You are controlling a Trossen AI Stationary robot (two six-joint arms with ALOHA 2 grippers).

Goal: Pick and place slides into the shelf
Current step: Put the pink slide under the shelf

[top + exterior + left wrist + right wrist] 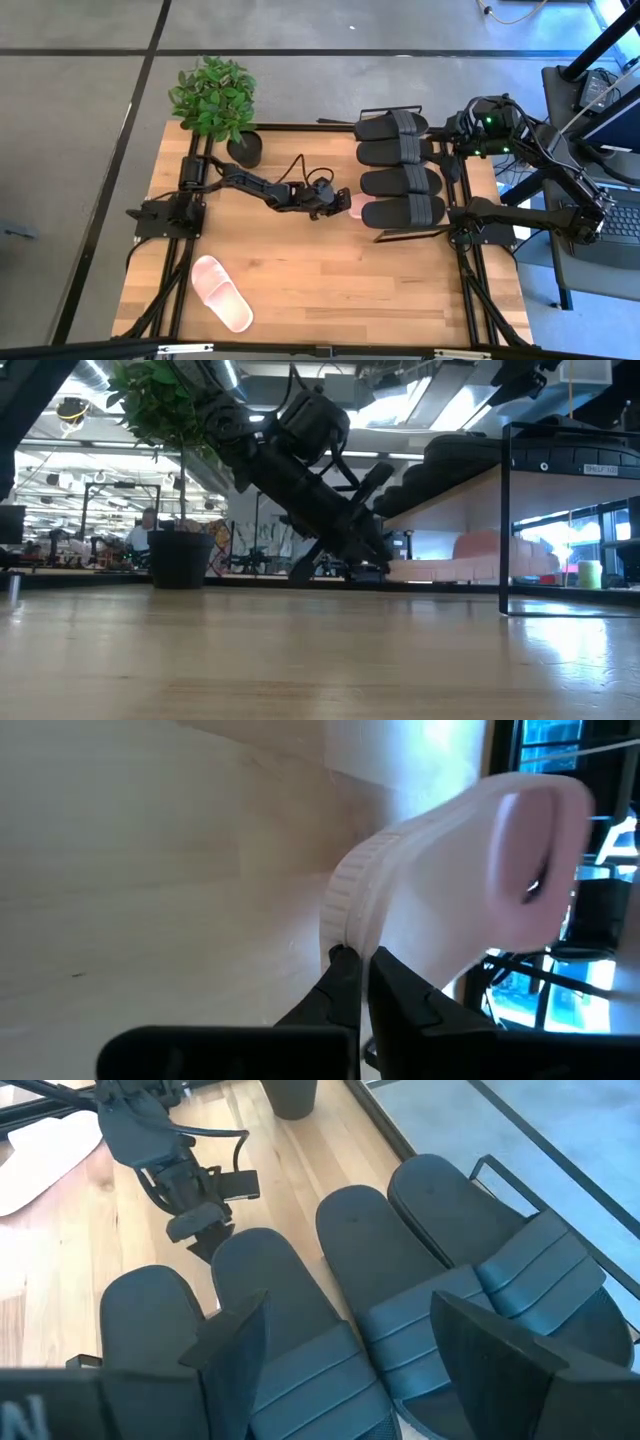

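My left gripper [337, 205] is shut on a pale pink slide [356, 206], which reaches in under the shelf [505, 510] from the table's left. In the low view that pink slide [490, 552] lies low beneath the shelf's wooden board. Several black slides [400, 168] lie side by side on the shelf top. A second pink slide [222, 292] rests sole-down on the table near the front left. My right gripper [365, 1370] hangs open above the black slides [400, 1280], touching nothing. My left gripper pinches the rim of the pink slide's sole at its near end [345, 915] between its two fingers [335, 982]. The fingers come from the table's left, slanting down. The slide stretches away from the fingertips under the shelf board, its strap [535, 850] at the far end.
A potted plant [215, 100] stands at the table's far left corner. The shelf's thin black frame [410, 233] stands at the table's right. Bare tabletop [330, 290] spreads across the middle and front.
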